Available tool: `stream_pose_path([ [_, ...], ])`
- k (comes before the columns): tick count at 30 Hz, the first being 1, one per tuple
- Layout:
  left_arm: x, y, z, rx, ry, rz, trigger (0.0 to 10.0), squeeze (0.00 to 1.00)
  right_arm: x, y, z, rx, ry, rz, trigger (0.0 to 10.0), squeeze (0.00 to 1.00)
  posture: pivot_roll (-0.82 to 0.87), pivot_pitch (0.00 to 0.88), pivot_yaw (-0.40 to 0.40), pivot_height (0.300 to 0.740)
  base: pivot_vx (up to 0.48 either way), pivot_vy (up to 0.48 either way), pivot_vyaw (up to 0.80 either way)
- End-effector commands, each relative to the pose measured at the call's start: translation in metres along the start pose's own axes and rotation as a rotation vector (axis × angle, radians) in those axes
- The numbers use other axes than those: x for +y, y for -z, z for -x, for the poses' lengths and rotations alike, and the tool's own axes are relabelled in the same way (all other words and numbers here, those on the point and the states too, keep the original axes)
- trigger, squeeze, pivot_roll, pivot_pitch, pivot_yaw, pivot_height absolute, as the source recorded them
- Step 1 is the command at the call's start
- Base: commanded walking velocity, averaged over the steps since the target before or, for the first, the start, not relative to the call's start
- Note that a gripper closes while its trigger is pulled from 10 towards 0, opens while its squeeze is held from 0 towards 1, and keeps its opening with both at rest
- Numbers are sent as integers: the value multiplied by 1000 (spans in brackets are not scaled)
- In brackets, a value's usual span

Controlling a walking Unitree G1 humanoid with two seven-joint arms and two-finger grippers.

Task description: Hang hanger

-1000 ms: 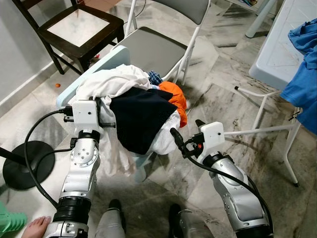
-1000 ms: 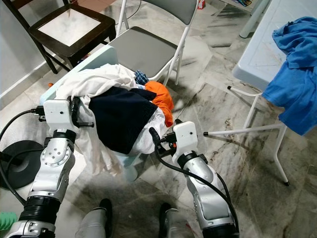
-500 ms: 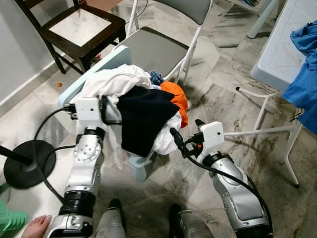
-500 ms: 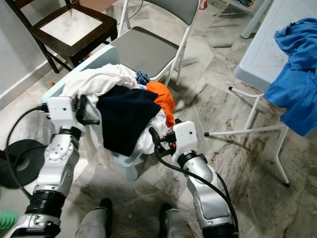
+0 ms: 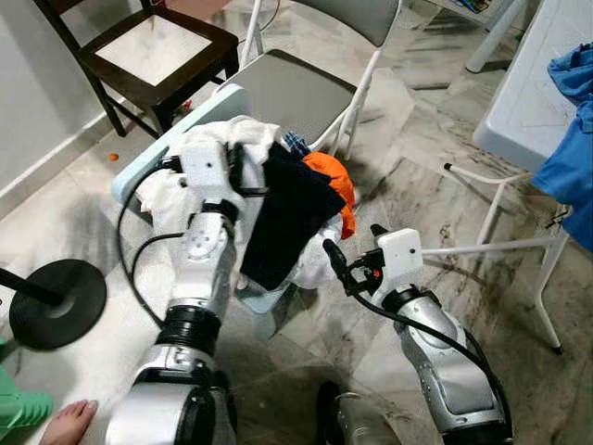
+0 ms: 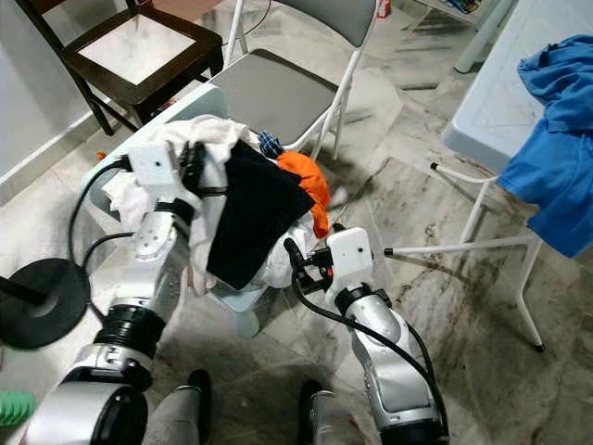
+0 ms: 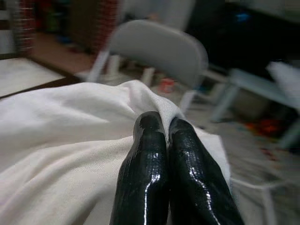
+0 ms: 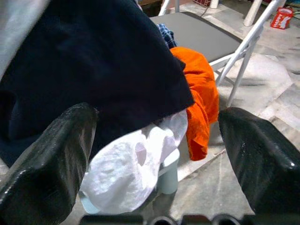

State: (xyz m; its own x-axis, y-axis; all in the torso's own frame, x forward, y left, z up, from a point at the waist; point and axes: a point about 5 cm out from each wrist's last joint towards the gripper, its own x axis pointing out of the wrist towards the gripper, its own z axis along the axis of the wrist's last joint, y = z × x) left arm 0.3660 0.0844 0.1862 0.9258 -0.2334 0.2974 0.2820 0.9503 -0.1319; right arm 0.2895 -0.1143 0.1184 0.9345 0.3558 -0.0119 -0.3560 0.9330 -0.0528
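- Marble floor (image 5: 408, 195), with a laundry pile on a pale blue stool (image 5: 264, 298).
- Right gripper (image 5: 354, 260), released and spread wide, hovers beside the dark garment (image 5: 289, 213).
- Left gripper (image 7: 164, 123), raised, fingers pressed together against white cloth (image 7: 70, 140).
- No hanger discernible.
- Grey folding chair (image 5: 292, 88) beyond.

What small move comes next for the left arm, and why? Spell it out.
Probably lift the left gripper a little to see what it holds. Its fingers are pressed together on the white cloth atop the laundry pile. The right gripper waits open beside the dark garment, and I cannot make out a hanger.
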Motion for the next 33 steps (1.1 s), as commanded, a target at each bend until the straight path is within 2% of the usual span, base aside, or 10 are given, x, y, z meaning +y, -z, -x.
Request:
stream_pose_path([
  [1,-18,8,7,16,117,-25,0,0,-2,3,3,6,15,4,10000,0,54,295,-62,740,0,0,0],
  [4,-14,34,25,136,123,-34,0,0,-2,3,2,5,16,4,10000,0,60,295,-62,740,0,0,0],
  [7,-10,43,35,169,127,-50,0,0,-2,2,1,4,15,4,10000,0,63,295,-63,740,0,0,0],
  [8,-7,47,40,186,126,-71,9412,0,-2,2,1,4,14,4,10000,0,66,295,-66,740,0,0,0],
  [9,7,57,55,243,62,-96,10000,800,-2,3,1,6,10,5,10000,0,69,296,-69,740,0,0,0],
  [10,12,60,59,261,39,-98,10000,800,-2,3,1,7,9,5,10000,0,70,295,-71,740,0,0,0],
  [11,16,62,63,273,20,-105,10000,1000,-2,3,1,8,7,6,10000,0,71,294,-72,740,0,0,0],
  [20,67,41,104,200,-208,-265,10000,1000,-4,3,2,13,-5,14,10000,0,78,304,-90,740,0,0,0],
  [26,65,36,119,196,-199,-293,10000,1000,-1,5,2,20,-15,12,10000,0,90,310,-93,740,0,0,0],
  [33,60,36,110,210,-211,-301,10000,1000,1,4,-1,19,-22,11,10000,0,94,310,-91,740,0,0,0],
])
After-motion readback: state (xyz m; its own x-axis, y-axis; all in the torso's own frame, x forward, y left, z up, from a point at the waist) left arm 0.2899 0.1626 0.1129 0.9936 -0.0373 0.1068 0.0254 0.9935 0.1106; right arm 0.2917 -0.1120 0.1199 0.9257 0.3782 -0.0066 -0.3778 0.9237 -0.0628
